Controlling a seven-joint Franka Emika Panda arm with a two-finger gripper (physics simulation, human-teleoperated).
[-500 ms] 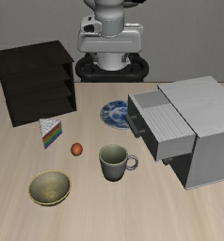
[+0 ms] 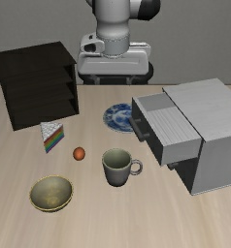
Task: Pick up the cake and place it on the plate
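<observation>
Pincer apparently hangs over the desk's far edge; we cannot tell its state. Cake rests on desk, well apart from plate.

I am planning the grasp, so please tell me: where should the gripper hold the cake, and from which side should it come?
Probably from above, closing across the two flat cut faces of the cake, near its wider end. It is a narrow wedge, and the black cabinet close behind leaves little room for a sideways approach.
</observation>
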